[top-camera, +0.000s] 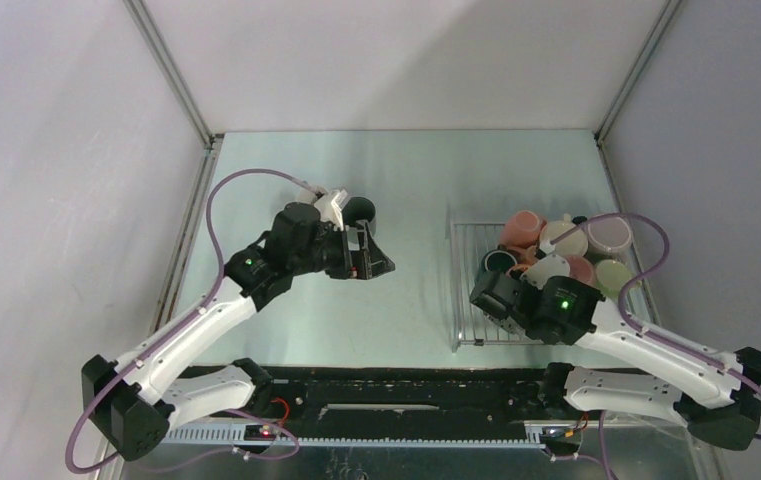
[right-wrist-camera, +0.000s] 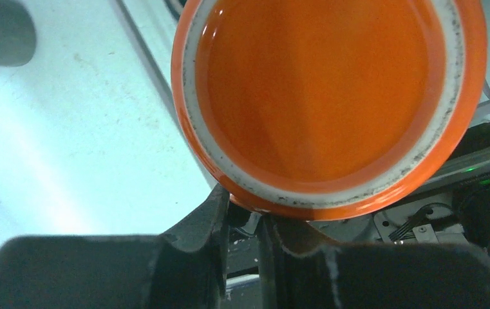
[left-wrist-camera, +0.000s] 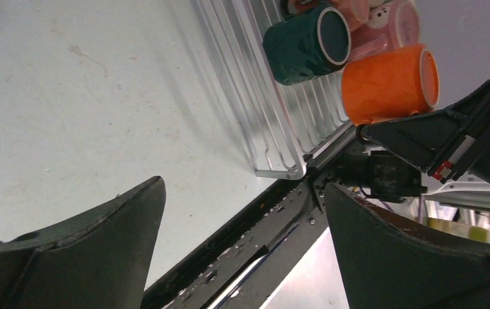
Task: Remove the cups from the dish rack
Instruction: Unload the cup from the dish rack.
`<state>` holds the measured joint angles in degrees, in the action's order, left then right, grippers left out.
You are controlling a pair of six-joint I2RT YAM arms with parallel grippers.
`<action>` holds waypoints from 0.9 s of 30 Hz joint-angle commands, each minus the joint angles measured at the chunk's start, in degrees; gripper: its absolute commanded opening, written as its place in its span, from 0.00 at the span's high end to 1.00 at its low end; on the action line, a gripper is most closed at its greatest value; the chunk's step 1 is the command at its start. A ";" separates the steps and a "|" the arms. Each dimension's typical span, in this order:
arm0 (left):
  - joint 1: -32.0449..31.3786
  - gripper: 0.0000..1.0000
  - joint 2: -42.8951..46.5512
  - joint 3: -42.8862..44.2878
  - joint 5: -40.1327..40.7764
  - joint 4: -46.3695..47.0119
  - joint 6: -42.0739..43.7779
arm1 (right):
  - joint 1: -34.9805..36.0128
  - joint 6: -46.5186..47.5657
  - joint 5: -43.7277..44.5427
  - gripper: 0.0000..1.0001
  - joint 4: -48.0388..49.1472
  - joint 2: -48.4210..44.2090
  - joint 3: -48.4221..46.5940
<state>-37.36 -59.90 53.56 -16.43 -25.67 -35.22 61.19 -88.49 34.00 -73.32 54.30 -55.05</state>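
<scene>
— Orange cup (right-wrist-camera: 326, 103): where?
— Over near left part of dish rack (left-wrist-camera: 248, 122), handle pinched by right gripper (right-wrist-camera: 242, 215).
— Left gripper (left-wrist-camera: 242, 193)?
— Wide open, holding nothing, over desk (top-camera: 406, 180) middle. Other cups (top-camera: 566, 245) crowded at rack's far edge.

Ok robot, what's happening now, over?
Left tool open, empty. Right tool shut on orange mug, by handle, over rack. Teal mug close beside it.

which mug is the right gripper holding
The orange mug, its handle pinched in the right gripper; the dark teal mug beside it is ungripped.
</scene>
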 commanded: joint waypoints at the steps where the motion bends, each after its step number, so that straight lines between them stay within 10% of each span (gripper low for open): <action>1: -0.21 0.00 -0.29 -2.79 -4.19 7.61 -5.81 | 1.17 4.43 3.71 1.00 -0.80 -1.61 -5.65; 27: -0.20 0.00 -13.52 -8.68 -10.58 63.61 -47.44 | -13.24 46.99 -29.85 1.00 34.16 5.01 -25.45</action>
<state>-37.36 -70.81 46.54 -25.96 22.65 -72.36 51.42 -47.94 12.73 -50.96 60.16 -77.45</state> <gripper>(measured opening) 0.996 0.238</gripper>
